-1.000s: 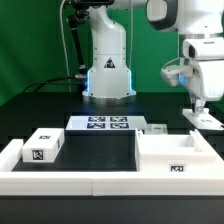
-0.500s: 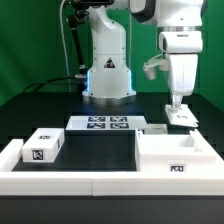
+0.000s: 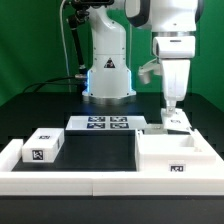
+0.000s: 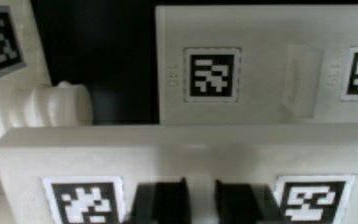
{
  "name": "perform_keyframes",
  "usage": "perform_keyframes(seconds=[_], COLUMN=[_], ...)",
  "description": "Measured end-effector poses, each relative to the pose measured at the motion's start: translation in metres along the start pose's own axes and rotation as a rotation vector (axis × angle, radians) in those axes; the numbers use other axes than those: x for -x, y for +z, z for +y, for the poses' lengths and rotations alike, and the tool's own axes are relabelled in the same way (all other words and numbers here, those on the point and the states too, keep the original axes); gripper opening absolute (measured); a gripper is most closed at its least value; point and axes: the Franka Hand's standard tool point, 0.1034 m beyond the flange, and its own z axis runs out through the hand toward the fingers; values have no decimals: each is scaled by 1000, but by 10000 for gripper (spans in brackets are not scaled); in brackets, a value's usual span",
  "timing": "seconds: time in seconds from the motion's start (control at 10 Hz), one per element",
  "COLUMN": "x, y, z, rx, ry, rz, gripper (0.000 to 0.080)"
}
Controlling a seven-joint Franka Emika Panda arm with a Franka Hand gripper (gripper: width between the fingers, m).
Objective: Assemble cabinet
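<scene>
White robot arm [image 3: 172, 40] has come left over the black table [image 3: 40, 104] in the last second. Large white plastic cabinet body [image 3: 175, 155] lies near right. Just behind it is a small white tagged box part [image 3: 178, 121]. The pincer [image 3: 170, 105] is narrow and holding this part. I judge a grasp has already been made.

Bright, even light fills the exterior view, with no hard shadows. The white cabinet parts [image 3: 172, 150] come close to washing out, and the black surface [image 3: 40, 108] swallows detail, showing only a faint grey sheen towards its far side. A blue glow sits on the arm's base [image 3: 107, 68]. The picture is small and soft. The wrist view is dimmer, greyer and slightly soft: the marker tags [image 4: 211, 75] show clearly, and the dark pincer fingers [image 4: 163, 203] are out of focus.
</scene>
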Motion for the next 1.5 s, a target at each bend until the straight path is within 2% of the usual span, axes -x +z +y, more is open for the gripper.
perform_keyframes(seconds=[0.2, 0.5, 1.0, 1.5], x=[0, -1, -5, -9], y=[3, 1, 3, 3], z=[0, 6, 7, 24], rx=[-5, 3, 0, -1], ry=[1, -1, -11, -25], rz=[1, 5, 8, 10], gripper=[68, 68, 68, 68])
